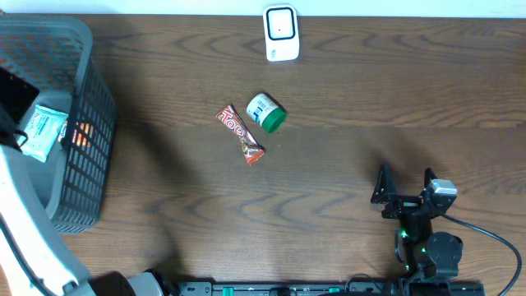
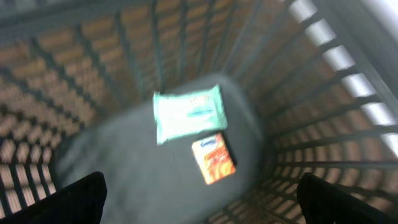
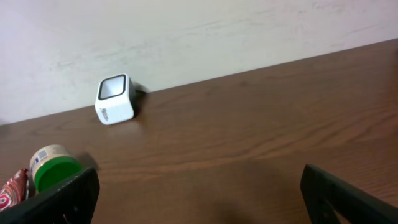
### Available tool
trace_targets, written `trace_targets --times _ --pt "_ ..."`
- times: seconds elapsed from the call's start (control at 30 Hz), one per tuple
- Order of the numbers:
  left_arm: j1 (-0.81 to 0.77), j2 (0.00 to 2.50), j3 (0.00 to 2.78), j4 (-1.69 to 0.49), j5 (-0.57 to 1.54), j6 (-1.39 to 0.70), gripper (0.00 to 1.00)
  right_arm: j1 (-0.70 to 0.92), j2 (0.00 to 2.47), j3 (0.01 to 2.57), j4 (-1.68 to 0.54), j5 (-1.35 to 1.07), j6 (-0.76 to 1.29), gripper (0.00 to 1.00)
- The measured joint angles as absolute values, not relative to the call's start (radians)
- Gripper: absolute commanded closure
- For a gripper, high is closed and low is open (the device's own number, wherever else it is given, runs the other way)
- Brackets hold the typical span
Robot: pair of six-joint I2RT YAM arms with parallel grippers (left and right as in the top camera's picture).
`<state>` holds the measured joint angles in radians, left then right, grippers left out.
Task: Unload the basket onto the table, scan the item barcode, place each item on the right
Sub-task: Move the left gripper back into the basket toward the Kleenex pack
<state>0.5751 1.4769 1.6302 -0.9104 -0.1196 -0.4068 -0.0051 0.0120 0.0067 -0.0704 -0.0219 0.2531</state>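
Over the basket (image 1: pixel 82 49) at the left of the table (image 1: pixel 370 99), my left gripper (image 2: pixel 199 202) hangs with fingers spread wide, holding nothing. Only its wrist camera sees the whole basket floor: a pale green pack (image 2: pixel 188 113) and, just beside it, an orange packet (image 2: pixel 213 158), both lying flat. From overhead they show only partly, next to my arm. My right gripper (image 1: pixel 405 187) sits low at the near right, also wide open and empty. Its camera faces the white scanner (image 1: pixel 280 33) at the table's far edge, with the green-lidded jar (image 1: pixel 266 113) and a sliver of the bar (image 1: pixel 240 134) at the left. The overhead view shows jar and bar just beside each other mid-table, apart from the scanner.
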Motion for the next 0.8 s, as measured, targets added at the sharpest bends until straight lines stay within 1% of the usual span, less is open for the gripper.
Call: trace_targets --times 0.23,0.6,0.8 --pt "0.578 1.621 1.63 -0.944 -0.083 -0.537 0.02 -0.005 0.012 0.007 -0.07 -0.022 0.253 0.01" --pt "0.578 1.818 1.63 -0.936 0.014 -0.581 0.02 -0.005 0.012 0.007 -0.071 -0.022 0.253 0.01" --pt "0.578 1.895 1.63 -0.935 0.03 -0.616 0.02 -0.005 0.012 0.007 -0.071 -0.022 0.253 0.01"
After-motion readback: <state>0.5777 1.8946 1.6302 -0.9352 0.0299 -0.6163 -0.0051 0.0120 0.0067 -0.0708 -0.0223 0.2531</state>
